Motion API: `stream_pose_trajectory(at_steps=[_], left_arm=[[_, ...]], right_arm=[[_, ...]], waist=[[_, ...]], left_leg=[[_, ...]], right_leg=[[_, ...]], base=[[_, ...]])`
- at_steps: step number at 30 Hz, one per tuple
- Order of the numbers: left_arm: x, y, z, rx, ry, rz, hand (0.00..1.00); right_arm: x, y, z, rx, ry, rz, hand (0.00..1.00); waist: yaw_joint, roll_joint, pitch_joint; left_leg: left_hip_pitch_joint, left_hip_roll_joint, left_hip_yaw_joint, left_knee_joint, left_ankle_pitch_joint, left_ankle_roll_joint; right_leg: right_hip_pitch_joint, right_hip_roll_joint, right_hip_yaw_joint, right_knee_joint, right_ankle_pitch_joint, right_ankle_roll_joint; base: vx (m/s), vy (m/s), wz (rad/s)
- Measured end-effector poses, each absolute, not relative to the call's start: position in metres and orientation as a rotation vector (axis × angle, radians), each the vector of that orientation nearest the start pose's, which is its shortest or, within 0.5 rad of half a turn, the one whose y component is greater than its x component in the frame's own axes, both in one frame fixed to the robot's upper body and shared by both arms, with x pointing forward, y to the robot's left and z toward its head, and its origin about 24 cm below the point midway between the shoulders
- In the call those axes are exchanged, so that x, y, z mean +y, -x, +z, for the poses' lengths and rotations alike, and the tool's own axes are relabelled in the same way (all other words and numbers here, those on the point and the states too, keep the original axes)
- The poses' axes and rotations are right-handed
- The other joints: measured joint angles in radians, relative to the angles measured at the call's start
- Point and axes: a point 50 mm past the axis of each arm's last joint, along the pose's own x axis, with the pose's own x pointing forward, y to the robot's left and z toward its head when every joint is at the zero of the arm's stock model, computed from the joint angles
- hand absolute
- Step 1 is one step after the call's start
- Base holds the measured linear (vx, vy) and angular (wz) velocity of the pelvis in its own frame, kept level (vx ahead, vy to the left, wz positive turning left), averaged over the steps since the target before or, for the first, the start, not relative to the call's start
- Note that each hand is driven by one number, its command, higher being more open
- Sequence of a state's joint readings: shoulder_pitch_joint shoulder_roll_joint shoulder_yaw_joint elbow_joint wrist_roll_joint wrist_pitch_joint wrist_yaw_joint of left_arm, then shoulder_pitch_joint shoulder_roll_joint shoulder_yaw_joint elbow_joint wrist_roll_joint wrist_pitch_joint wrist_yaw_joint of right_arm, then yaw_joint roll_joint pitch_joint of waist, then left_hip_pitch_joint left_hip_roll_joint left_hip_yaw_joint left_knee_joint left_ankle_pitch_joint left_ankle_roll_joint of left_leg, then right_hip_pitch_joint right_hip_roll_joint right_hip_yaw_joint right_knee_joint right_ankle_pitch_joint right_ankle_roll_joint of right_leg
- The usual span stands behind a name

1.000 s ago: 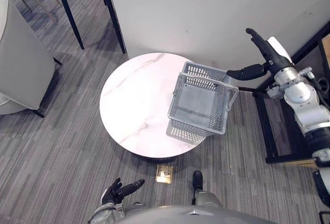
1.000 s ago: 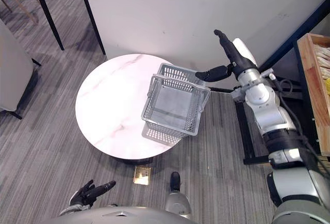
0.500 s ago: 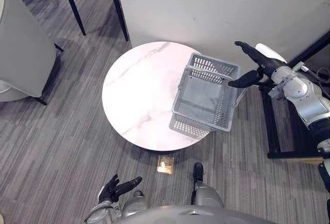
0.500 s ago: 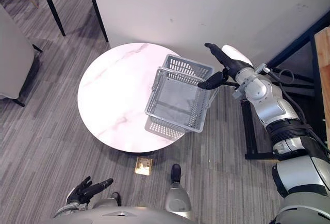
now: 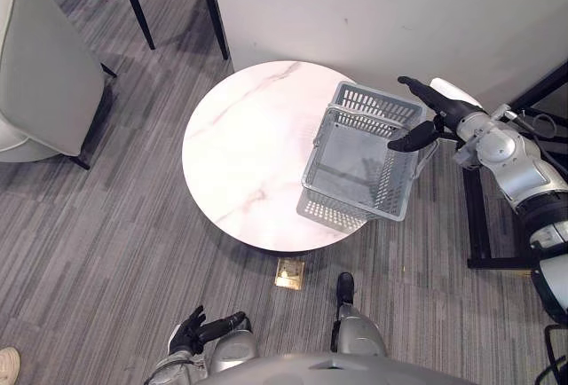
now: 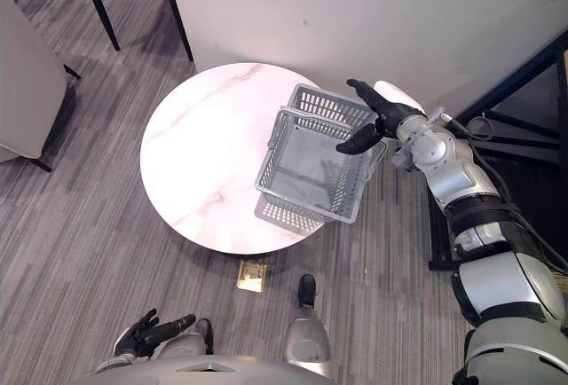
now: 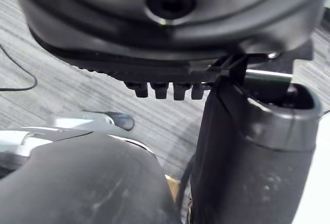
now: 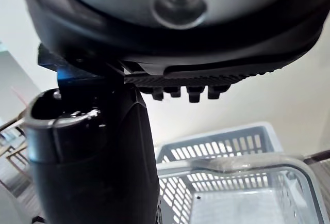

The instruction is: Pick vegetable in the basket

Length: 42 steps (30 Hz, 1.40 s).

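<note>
A grey plastic basket [image 5: 344, 214] stands on the right edge of a round white marble table [image 5: 240, 145], its bare bottom showing. My right hand [image 5: 432, 108] hovers at the basket's far right corner, open, fingers straight and thumb [image 5: 401, 143] reaching over the rim. The right wrist view shows the basket [image 8: 232, 182] just past that thumb [image 8: 93, 157]. My left hand [image 5: 200, 332] hangs low by the floor, open with relaxed fingers.
A grey armchair [image 5: 44, 74] stands to the left of the table. Black table legs [image 5: 133, 3] rise at the far left by the white wall. A black shelf frame [image 5: 479, 216] stands right of the basket. A brass floor plate [image 5: 289, 272] lies near the table.
The camera has shifted. My right hand has come down from beside the wall to the basket's far right rim. The basket stays put on the table.
</note>
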<state>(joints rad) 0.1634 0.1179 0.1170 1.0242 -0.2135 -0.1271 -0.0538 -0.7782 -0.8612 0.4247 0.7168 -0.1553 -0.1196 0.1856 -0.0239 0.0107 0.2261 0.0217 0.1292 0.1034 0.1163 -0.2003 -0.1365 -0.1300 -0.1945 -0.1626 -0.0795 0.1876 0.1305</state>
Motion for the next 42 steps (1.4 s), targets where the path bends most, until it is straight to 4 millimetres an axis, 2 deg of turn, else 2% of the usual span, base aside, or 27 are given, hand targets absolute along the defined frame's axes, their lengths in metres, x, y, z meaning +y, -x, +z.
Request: stream_pose_trajectory(at_steps=[1, 4, 11, 12, 17, 20, 31, 33, 38, 40, 42], left_arm=[[0.214, -0.076, -0.158, 1.014, 0.153, 0.284, 1.00], [0.212, -0.076, -0.158, 1.015, 0.160, 0.282, 1.00], [0.212, -0.078, -0.157, 1.007, 0.158, 0.280, 1.00], [0.212, -0.080, -0.157, 1.004, 0.157, 0.279, 1.00], [0.208, -0.086, -0.157, 0.994, 0.159, 0.261, 1.00], [0.208, -0.087, -0.156, 0.991, 0.158, 0.258, 1.00], [0.209, -0.092, -0.155, 0.982, 0.150, 0.253, 1.00], [0.210, -0.093, -0.155, 0.979, 0.148, 0.253, 1.00], [0.216, -0.090, -0.155, 0.996, 0.134, 0.262, 1.00], [0.222, -0.088, -0.154, 0.997, 0.139, 0.288, 1.00], [0.225, -0.087, -0.154, 1.000, 0.121, 0.289, 1.00]], right_arm=[[-0.286, -0.366, 0.165, 0.077, 1.137, 0.118, 1.00], [-0.291, -0.367, 0.166, 0.098, 1.159, 0.099, 1.00], [-0.291, -0.371, 0.155, 0.169, 1.218, 0.095, 1.00], [-0.293, -0.372, 0.155, 0.180, 1.247, 0.092, 0.00], [-0.302, -0.375, 0.161, 0.242, 1.419, 0.063, 0.00], [-0.305, -0.376, 0.164, 0.261, 1.477, 0.053, 0.00], [-0.304, -0.376, 0.165, 0.240, 1.476, 0.038, 0.00], [-0.299, -0.378, 0.169, 0.210, 1.471, 0.042, 0.00], [-0.275, -0.378, 0.196, 0.017, 1.386, 0.035, 0.00], [-0.268, -0.373, 0.203, -0.054, 1.361, 0.039, 0.00], [-0.271, -0.361, 0.203, -0.113, 1.259, 0.023, 0.00]], waist=[[0.001, 0.011, 0.011], [0.002, 0.022, 0.021], [0.008, 0.026, 0.038], [0.011, 0.028, 0.040], [0.020, 0.045, 0.059], [0.021, 0.045, 0.063], [0.021, 0.036, 0.069], [0.019, 0.031, 0.069], [-0.009, 0.005, 0.067], [-0.009, -0.021, 0.064], [-0.026, -0.045, 0.045]], left_leg=[[-0.004, -0.001, -0.001, 0.002, 0.001, 0.002], [-0.007, -0.007, -0.003, 0.001, 0.004, 0.006], [-0.024, -0.019, -0.003, 0.003, 0.010, 0.017], [-0.033, -0.022, -0.003, 0.005, 0.012, 0.019], [-0.035, -0.033, -0.005, 0.007, 0.016, 0.024], [-0.038, -0.035, -0.006, 0.013, 0.016, 0.024], [-0.031, -0.033, -0.018, 0.028, 0.015, 0.024], [-0.028, -0.033, -0.018, 0.034, 0.014, 0.023], [-0.006, -0.026, 0.002, 0.035, 0.010, 0.020], [0.015, -0.015, 0.036, 0.038, 0.000, 0.017], [0.021, -0.002, 0.039, 0.040, -0.007, 0.008]], right_leg=[[-0.004, 0.000, 0.000, 0.000, 0.011, -0.013], [-0.006, -0.006, 0.000, 0.000, 0.022, -0.017], [-0.027, -0.015, 0.005, 0.000, 0.053, -0.034], [-0.035, -0.017, 0.005, 0.000, 0.056, -0.036], [-0.037, -0.028, 0.005, 0.000, 0.057, -0.035], [-0.035, -0.030, 0.004, 0.000, 0.057, -0.035], [-0.015, -0.031, 0.003, 0.000, 0.057, -0.035], [-0.011, -0.030, 0.005, 0.000, 0.057, -0.035], [-0.002, -0.021, 0.029, 0.000, 0.057, -0.035], [-0.003, -0.005, 0.062, 0.000, 0.057, -0.035], [-0.002, 0.010, 0.064, 0.000, 0.057, -0.035]], base=[[0.00, 0.000, 0.00], [-0.01, 0.009, 0.02], [-0.04, 0.014, 0.00], [-0.06, -0.001, -0.04], [-0.06, -0.012, 0.01], [-0.04, -0.012, 0.01], [-0.03, -0.018, 0.03], [-0.04, -0.016, -0.01], [-0.03, -0.021, -0.13], [-0.03, -0.030, -0.45], [0.00, -0.046, -0.21]])
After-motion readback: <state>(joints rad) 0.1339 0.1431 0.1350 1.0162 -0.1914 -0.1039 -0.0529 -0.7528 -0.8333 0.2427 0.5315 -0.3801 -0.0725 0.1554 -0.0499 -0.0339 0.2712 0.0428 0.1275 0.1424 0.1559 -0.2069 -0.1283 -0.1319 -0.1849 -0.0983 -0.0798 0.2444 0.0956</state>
